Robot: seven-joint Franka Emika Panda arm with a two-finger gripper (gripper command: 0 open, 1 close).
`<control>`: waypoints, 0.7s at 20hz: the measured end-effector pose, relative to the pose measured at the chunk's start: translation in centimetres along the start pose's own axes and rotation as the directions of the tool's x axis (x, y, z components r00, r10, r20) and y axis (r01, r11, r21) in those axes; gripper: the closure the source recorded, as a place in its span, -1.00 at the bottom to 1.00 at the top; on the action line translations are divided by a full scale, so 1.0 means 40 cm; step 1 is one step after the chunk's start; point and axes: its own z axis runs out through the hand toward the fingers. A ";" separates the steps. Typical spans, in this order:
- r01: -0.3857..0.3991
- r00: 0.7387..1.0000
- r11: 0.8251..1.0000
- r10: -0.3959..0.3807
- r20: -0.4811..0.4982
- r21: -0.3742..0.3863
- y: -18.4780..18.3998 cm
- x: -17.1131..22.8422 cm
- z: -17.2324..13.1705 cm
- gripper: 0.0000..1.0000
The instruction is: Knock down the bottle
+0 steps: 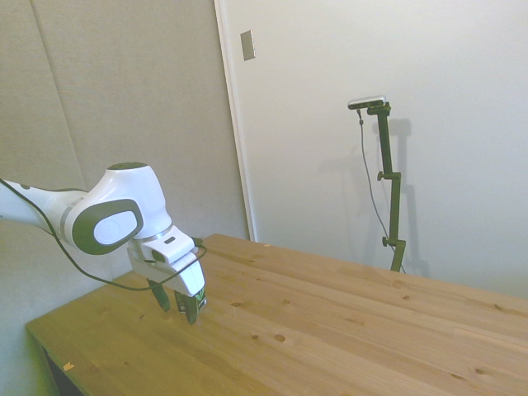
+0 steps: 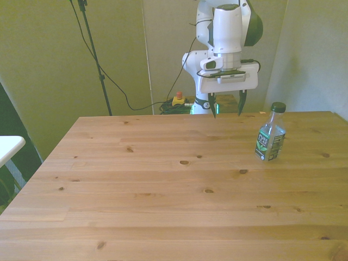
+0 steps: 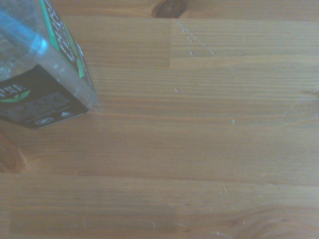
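Note:
The bottle (image 2: 270, 134) stands upright on the wooden table (image 2: 163, 185), toward the front view's right; it is clear plastic with a dark cap and a dark label with green and white marks. My gripper (image 2: 226, 112) hangs just above the table's far edge, open, with nothing between its fingers. It sits to the front view's left of the bottle and farther back, a small gap apart. In the side view the gripper (image 1: 178, 307) is low over the table's near-left part, and the bottle is mostly hidden behind it. The wrist view catches the bottle's (image 3: 42, 82) labelled lower body from close by.
Bare planks with dark knots stretch from the bottle across to the front view's left. Behind the far edge, cables and a small red-and-yellow object (image 2: 177, 99) lie on a raised surface by my base. A white surface's corner (image 2: 8, 145) pokes in at the front view's left.

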 end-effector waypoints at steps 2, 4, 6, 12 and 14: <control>-0.007 1.000 1.000 0.007 -0.002 -0.003 -0.003 -0.002 0.001 -1.00; -0.003 1.000 1.000 0.003 -0.006 -0.004 -0.020 -0.016 -0.013 1.00; 0.005 1.000 1.000 -0.005 -0.007 -0.009 -0.051 -0.045 -0.048 1.00; 0.076 0.996 0.996 -0.078 -0.050 -0.039 -0.133 -0.093 -0.151 1.00; 0.094 0.993 0.995 -0.096 -0.065 -0.036 -0.156 -0.091 -0.166 1.00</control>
